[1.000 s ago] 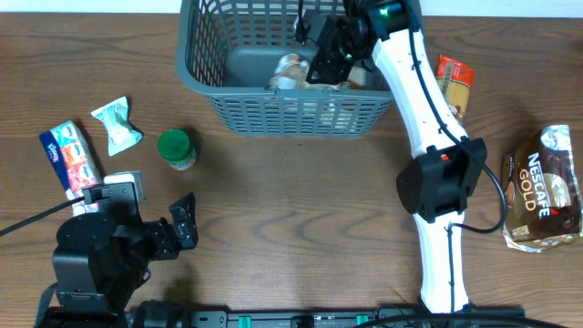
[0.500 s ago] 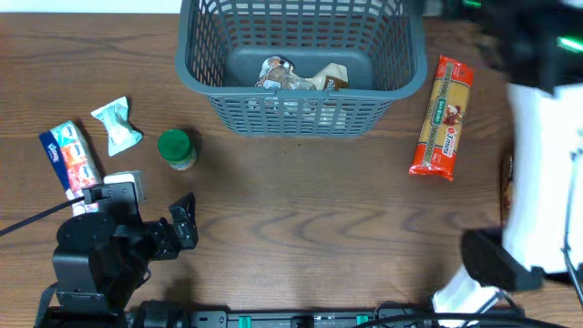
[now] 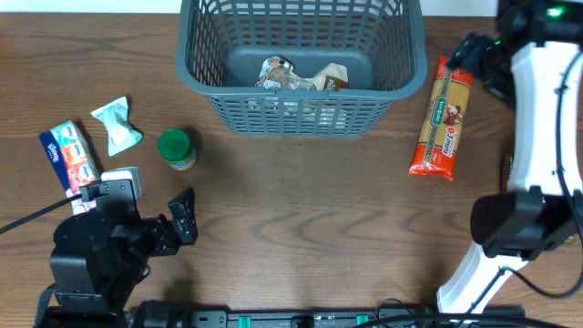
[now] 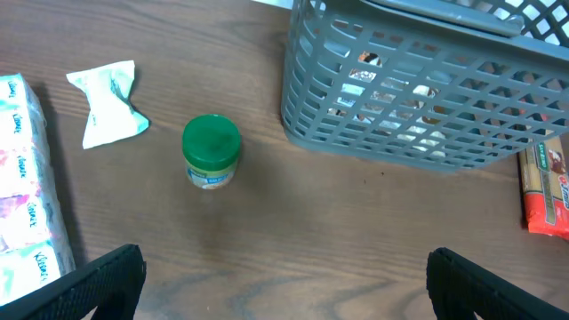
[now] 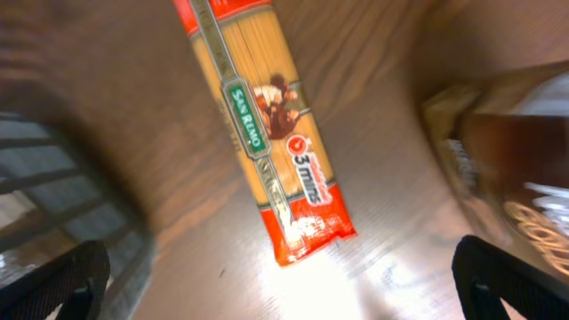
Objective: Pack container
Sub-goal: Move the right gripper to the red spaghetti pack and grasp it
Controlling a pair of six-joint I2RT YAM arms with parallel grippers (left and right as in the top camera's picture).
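Basket stands at the far edge of the table. Right gripper, jaws spread wide and empty, hovers over the spaghetti packet; square the fingers across its narrow width before descending.

A long pack of spaghetti lies slanted on the brown wooden surface. Its ends are red and its label is green. To its left is the blurry grey container. To its right is a blurry brown bag. Below it, the right pincer has its two dark fingers far apart.
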